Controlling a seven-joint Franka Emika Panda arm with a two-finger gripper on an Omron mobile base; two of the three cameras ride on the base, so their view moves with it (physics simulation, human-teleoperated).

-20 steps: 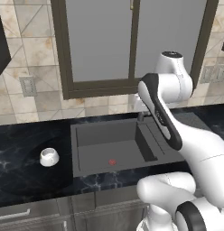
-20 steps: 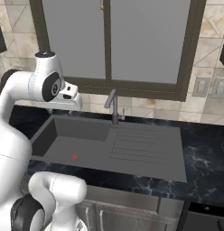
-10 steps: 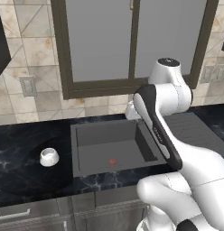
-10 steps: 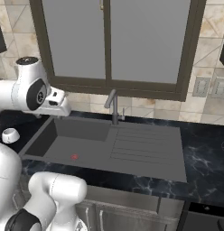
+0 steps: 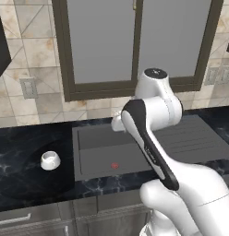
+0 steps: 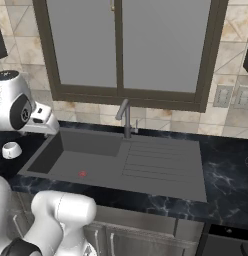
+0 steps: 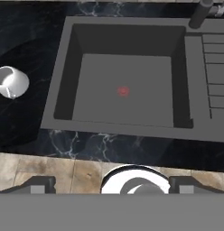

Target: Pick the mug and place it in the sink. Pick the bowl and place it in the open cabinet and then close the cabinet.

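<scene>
The mug (image 5: pixel 50 160) is a small white cup on the black counter left of the sink (image 5: pixel 102 159); it also shows as the mug (image 6: pixel 12 149) and the mug (image 7: pixel 12 82). The sink (image 6: pixel 91 160) is a dark grey basin with a red drain mark, and the sink (image 7: pixel 64 72) lies straight below the hand. My gripper (image 7: pixel 113 186) hangs open and empty above the sink's near-left rim, well above and to the right of the mug. The hand (image 6: pixel 42 116) sits at the far left. The bowl is out of view. I cannot tell whether the dark slab (image 5: pixel 1 46) belongs to the cabinet.
A faucet (image 6: pixel 125 117) stands behind the sink, with the ridged drainboard (image 6: pixel 161 160) to its right. A dark-framed window (image 5: pixel 135 41) fills the wall behind. My own white arm (image 5: pixel 148 138) crosses in front of the sink's right half. Black counter (image 5: pixel 19 179) spreads around the mug.
The arm has swung to the left, carrying the hand from over the sink's right part toward its left side, nearer the mug. The jaws have stayed wide apart.
</scene>
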